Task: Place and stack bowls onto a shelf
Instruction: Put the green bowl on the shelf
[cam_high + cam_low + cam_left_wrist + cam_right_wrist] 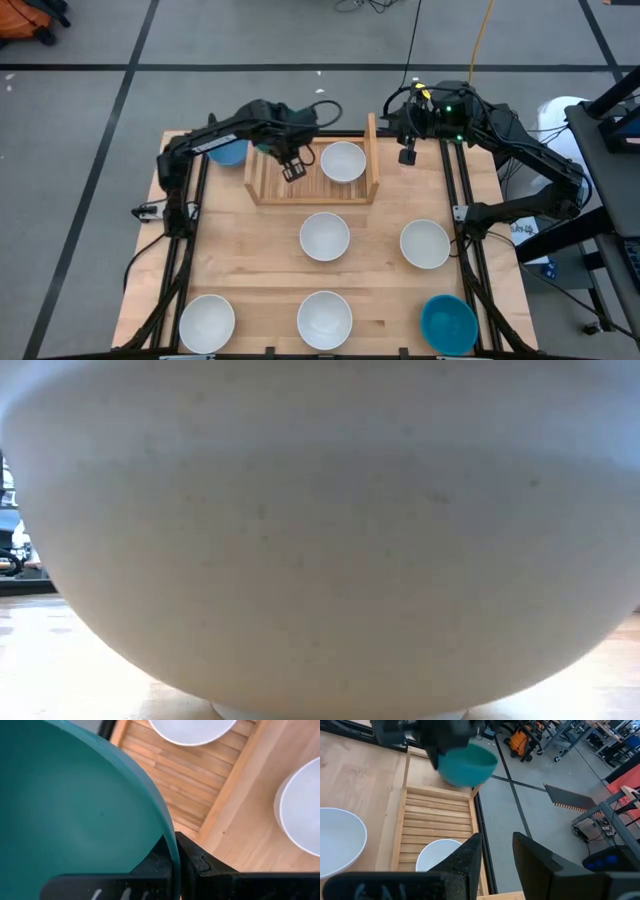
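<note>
My left gripper [293, 172] hangs over the left half of the shelf [285, 187], shut on a teal bowl [75, 805]. In the high view the arm hides most of this bowl; a separate blue bowl [226, 151] shows left of the shelf. The right wrist view shows the bowl [468, 765] in the air above the shelf's far left corner. A white bowl [343, 161] sits on the slats in the shelf's right half. My right gripper [407, 155] waits open and holds nothing, above the table's far right, just past the shelf's right side board. My left gripper pinches the teal bowl's rim [170, 827], one finger inside the bowl and one finger [192, 857] outside. The fingers come steeply from above, on the side of the rim that faces the table's near edge. The bowl is lifted clear, open side up, slightly tilted.
Several white bowls stand on the table: in the middle [325, 237], at the right [425, 244], near left [207, 322] and near middle [324, 320]. A blue bowl [448, 322] stands near right. One white bowl [320, 540] fills the low view.
</note>
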